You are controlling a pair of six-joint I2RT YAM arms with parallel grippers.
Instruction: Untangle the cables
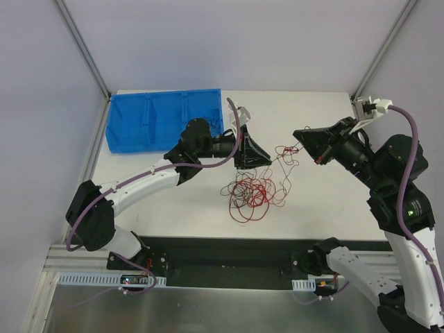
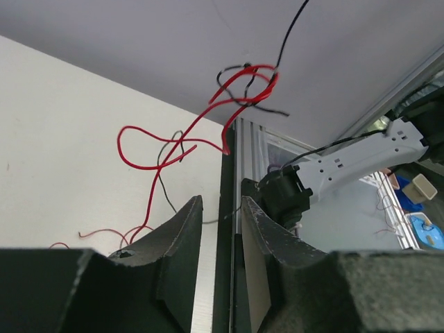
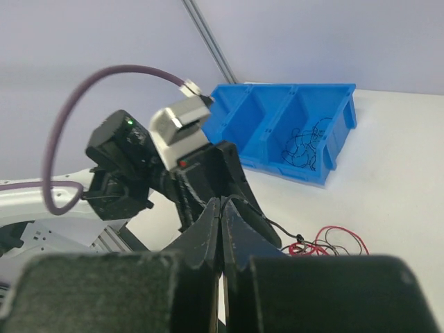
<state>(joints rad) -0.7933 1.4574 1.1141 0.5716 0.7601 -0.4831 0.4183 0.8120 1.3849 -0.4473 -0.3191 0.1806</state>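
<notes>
The cables (image 1: 251, 191) are a loose tangle of thin red and black wires on the white table (image 1: 326, 201) between the arms. My right gripper (image 1: 298, 137) is shut on a black strand (image 3: 277, 225) that runs from its closed tips (image 3: 222, 201) down to a red and black knot (image 3: 300, 241). My left gripper (image 1: 267, 161) is just left of the raised strands, with its jaws apart (image 2: 222, 201). In the left wrist view, red and black loops (image 2: 236, 83) hang ahead of the fingers, and a thin wire crosses beyond the gap.
A blue compartment bin (image 1: 166, 118) stands at the back left; in the right wrist view one compartment (image 3: 305, 142) holds a bundle of black wires. Frame posts rise at the back corners. A black rail (image 1: 222, 246) runs along the near edge.
</notes>
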